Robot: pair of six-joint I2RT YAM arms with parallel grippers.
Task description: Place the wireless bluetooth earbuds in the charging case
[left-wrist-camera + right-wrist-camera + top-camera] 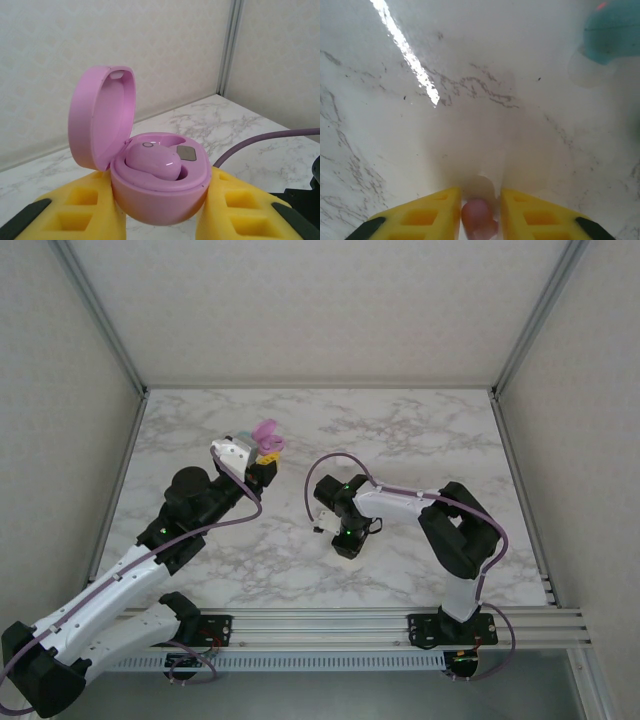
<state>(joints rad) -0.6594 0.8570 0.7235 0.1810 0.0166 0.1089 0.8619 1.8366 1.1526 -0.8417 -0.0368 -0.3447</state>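
Yellow pads of the left gripper are pinching a pink case by its rounded lower half, one pad on each side. Its lid stands open and nearly upright, hinged at the left in the wrist view, with the hollow side facing right. A pink earbud sits in the case's well, smooth back up, its long axis running from back left to front right across the case. From above, this gripper is over the far left part of the table.

Near the table's middle, the right gripper points down at the marble, its pads partly open around a second earbud, which rests on the surface. The frame edge cuts this earbud off, so I cannot tell its long axis. A blurred teal thing lies well apart from it.
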